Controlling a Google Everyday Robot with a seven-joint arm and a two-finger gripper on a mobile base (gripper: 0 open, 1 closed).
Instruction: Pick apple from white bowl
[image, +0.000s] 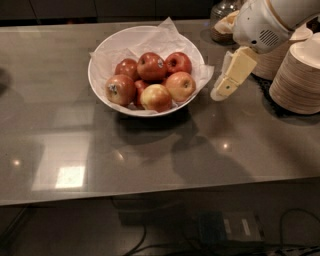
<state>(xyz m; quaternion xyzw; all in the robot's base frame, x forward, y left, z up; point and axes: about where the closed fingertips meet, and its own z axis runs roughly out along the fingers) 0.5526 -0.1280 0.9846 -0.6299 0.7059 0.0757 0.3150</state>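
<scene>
My end effector (226, 79) hangs just right of the white bowl (97, 90) above the table (150, 165); it is fully open. The apple (151, 66) lies in the bowl among the others.

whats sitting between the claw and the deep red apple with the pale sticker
In the camera view, the claw hangs beside the white bowl; its rim, crinkled paper and a paler apple lie before the apple.

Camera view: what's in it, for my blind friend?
A white bowl of red apples sits on a grey table, the deep-red stickered apple toward the back. The gripper hangs right of the bowl, near stacked paper plates.
</scene>
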